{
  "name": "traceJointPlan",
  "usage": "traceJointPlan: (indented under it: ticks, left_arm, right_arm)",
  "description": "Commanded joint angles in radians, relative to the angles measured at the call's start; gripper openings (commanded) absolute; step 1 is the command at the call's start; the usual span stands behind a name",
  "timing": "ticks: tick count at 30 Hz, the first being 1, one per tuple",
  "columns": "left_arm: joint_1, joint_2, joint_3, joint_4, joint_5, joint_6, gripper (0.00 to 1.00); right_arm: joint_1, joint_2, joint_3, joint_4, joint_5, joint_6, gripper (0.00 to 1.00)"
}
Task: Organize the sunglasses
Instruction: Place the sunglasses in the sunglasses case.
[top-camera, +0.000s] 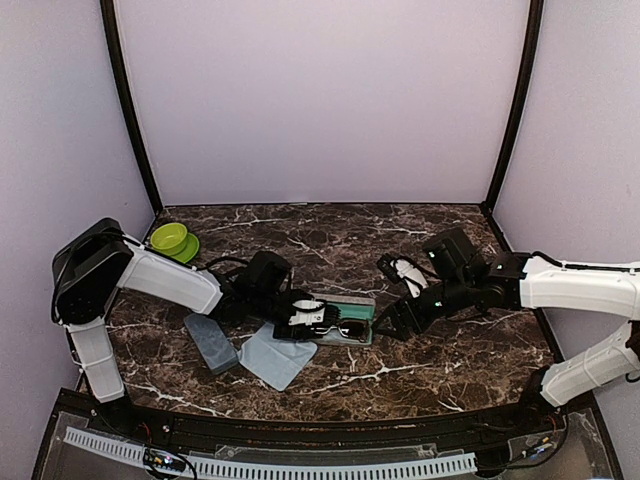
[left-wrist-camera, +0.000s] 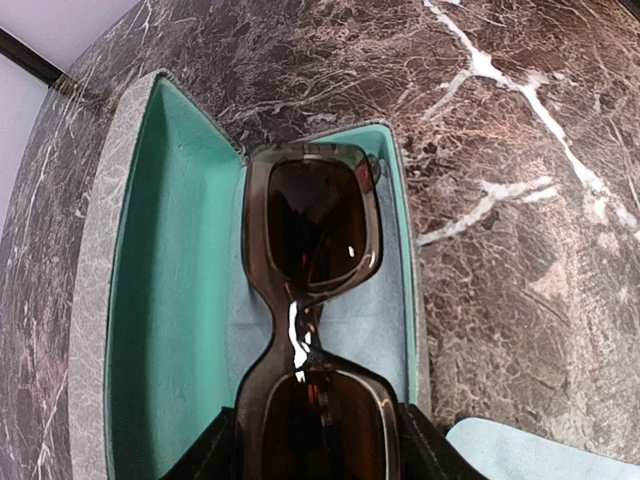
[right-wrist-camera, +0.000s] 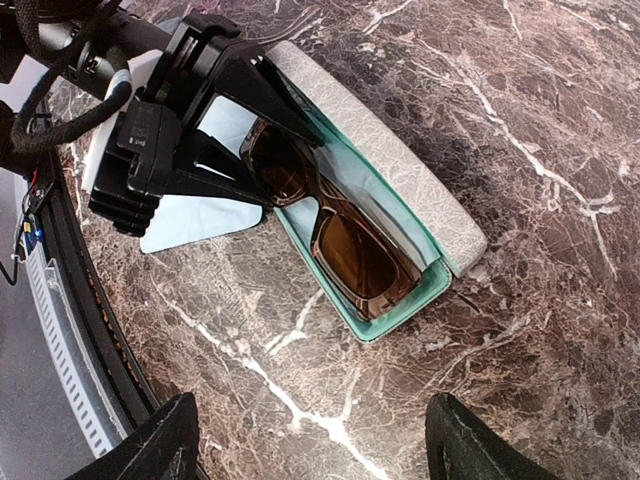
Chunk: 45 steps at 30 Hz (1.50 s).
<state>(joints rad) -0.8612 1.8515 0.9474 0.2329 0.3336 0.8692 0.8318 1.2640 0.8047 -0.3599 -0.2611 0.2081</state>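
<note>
Counter: dark brown marble with white veins, walled by pale panels on three sides.
Left arm: white and black, stretched from the near left corner toward the middle of the counter.
Right arm: reaching in from the right, its wrist just beside the open case.
Open case: grey outside, teal inside, lying mid-counter with the lid standing open along the far side.
Closed case: grey, lying near the front left, apart from the open one.
Cloth: pale blue-grey square, spread flat between the two cases, near the front.
Green bowl: far left corner, well apart from everything else.
Sunglasses: lying lenses-up in the teal tray of the open case, brown lenses in a dark translucent frame.
Left jaws: opening at both sides of the frame at one lens, releasing the sunglasses.
Right jaws: spread wide and empty, hovering above the counter just beside the case's other end.
</note>
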Motion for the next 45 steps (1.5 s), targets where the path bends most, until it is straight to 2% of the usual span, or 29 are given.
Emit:
traceJointPlan:
  ticks: [1,6,21,29,33,37,41,45]
  left_arm:
    - [0.001,-0.01,0.009,-0.016,0.025,-0.009,0.54]
    - [0.001,-0.021,0.004,-0.008,0.03,-0.011,0.59]
    - [0.001,-0.084,-0.043,0.034,0.088,-0.065,0.61]
    - [0.001,-0.136,-0.104,0.051,0.11,-0.096,0.68]
    - [0.001,-0.232,-0.222,0.159,0.102,-0.183,0.69]
    - [0.002,-0.353,-0.3,0.211,0.012,-0.336,0.69]
    - [0.008,-0.418,-0.288,0.171,-0.144,-0.543,0.69]
    - [0.026,-0.414,-0.241,0.105,-0.194,-0.701,0.69]
  right_arm:
    - [-0.008,-0.007,-0.01,0.015,0.003,0.005,0.78]
    - [-0.008,-0.004,-0.008,0.018,-0.003,0.006,0.78]
    - [-0.008,0.005,-0.007,0.024,0.009,0.013,0.78]
    - [-0.007,0.022,-0.003,0.044,0.039,0.035,0.78]
    - [-0.008,0.052,0.011,0.071,0.108,0.083,0.78]
    - [-0.008,0.086,0.024,0.112,0.201,0.137,0.78]
    - [-0.009,0.136,0.061,0.125,0.26,0.167,0.78]
    - [-0.008,0.161,0.073,0.16,0.267,0.192,0.77]
